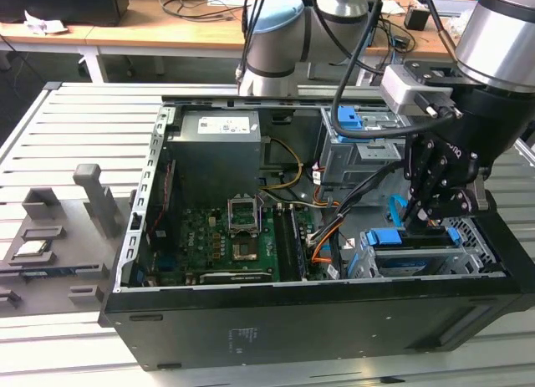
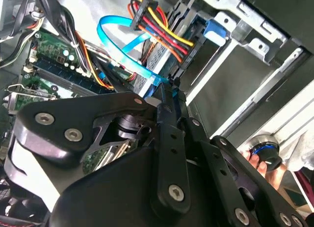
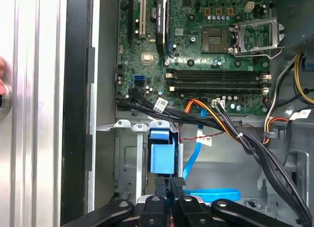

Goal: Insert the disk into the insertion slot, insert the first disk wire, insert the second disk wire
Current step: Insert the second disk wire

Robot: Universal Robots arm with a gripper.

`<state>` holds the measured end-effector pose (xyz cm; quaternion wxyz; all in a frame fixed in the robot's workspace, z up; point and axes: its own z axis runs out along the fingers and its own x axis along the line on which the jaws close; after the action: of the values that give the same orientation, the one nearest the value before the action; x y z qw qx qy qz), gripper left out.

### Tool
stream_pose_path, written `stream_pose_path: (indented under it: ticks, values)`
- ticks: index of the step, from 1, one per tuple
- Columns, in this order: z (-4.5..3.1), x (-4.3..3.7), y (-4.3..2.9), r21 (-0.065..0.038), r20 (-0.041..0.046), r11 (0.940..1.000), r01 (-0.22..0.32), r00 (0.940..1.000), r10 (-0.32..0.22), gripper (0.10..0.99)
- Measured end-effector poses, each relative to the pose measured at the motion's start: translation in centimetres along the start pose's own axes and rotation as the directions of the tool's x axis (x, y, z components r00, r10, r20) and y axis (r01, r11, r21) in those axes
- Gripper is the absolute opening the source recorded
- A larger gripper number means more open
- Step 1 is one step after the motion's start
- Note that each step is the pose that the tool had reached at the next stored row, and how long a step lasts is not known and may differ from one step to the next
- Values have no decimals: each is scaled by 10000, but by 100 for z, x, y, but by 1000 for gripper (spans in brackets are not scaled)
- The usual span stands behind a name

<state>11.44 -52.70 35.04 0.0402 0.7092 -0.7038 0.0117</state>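
Pincer point(image 1: 429, 221) black, closed on flat light-blue second disk wire point(image 2: 128, 54)

Silver-grey arm point(image 1: 501, 32), black screw-studded pincer point(image 1: 436, 205)

Green printed motherboard point(image 3: 206, 55); thin flat light-blue cable point(image 2: 125, 45); orange, red, yellow wire bundle point(image 2: 164, 33); bright blue plastic carrier tab point(image 3: 162, 156); matte black pincer point(image 3: 171, 192).

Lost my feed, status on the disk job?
Gripper down at insertion slot, fingers shut. Disk seated in slot. Second disk wire loops beside fingertips.
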Motion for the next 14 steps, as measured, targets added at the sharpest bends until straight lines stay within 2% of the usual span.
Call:
stream_pose_path:
  ticks: [2,8,14]
  values:
    - [23,-2,-32,0,-1,10000,1,10000,-1,161]
    - [51,-13,-64,-1,-1,10000,9,10000,-9,161]
    - [51,-18,-67,0,3,10000,18,10000,-18,161]
